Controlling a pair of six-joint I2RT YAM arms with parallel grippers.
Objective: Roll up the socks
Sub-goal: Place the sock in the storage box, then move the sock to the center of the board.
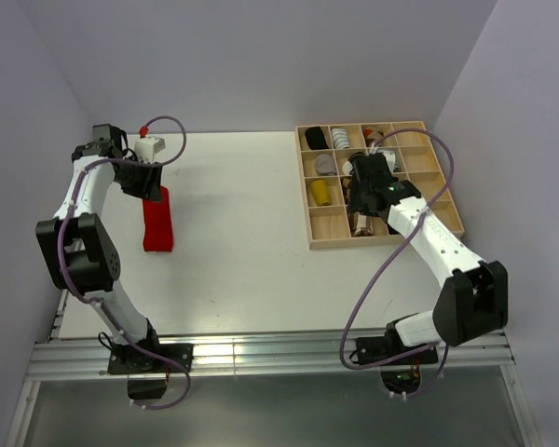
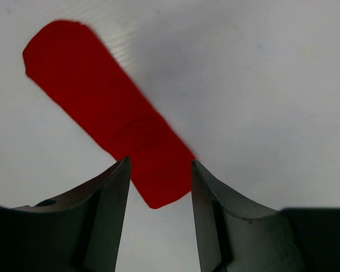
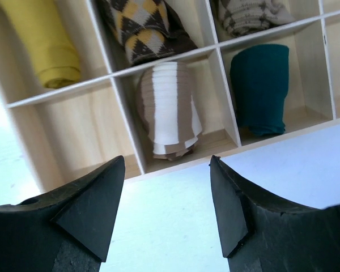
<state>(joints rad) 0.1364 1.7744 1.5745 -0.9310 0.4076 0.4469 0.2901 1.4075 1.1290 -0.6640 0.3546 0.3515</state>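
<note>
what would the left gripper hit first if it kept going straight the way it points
Probably the red sock: its near end lies on the table right between the left gripper's open jaws, though depth is unclear.

Top external: fixed high at the near side, looking down over the whole counter (image 1: pixel 242 242). Left wrist: aimed down, close over the red sock (image 2: pixel 102 107); same red sock (image 1: pixel 156 222) at left from above. Right wrist: close, facing the wooden tray (image 3: pixel 73 136); same wooden tray (image 1: pixel 382 244) at far right from above.
</note>
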